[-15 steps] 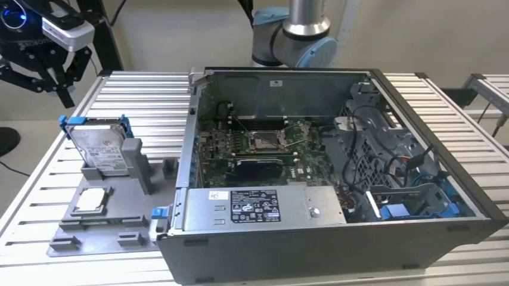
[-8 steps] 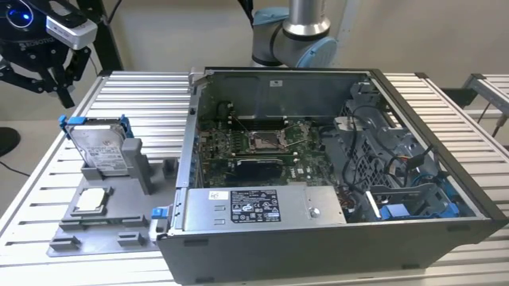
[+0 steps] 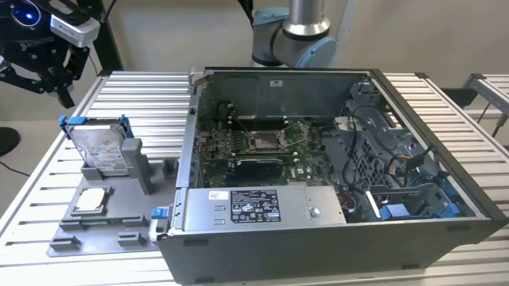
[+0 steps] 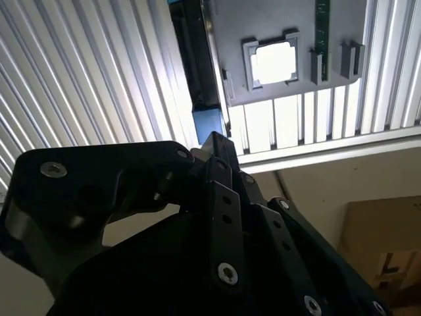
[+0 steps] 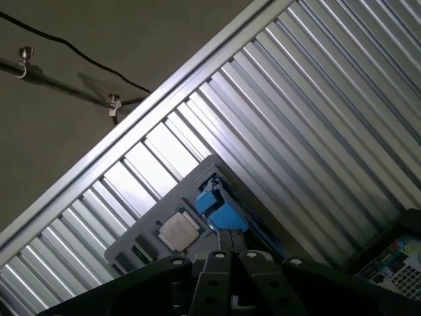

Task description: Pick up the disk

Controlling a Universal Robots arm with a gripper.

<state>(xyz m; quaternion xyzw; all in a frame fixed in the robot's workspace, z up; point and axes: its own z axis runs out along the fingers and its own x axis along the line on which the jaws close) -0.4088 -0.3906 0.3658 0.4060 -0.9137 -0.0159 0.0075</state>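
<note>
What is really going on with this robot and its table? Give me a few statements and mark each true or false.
1. The disk stands on edge in a grey holder on the table. True.
2. The gripper is holding the disk. False: it hangs above the disk, apart from it, toward the exterior view's left.
3. The computer case lies open, its boards and cables showing. True.
4. The small silver chip lies inside the computer case. False: it sits in its grey tray on the table, outside the case, near the disk.
</note>
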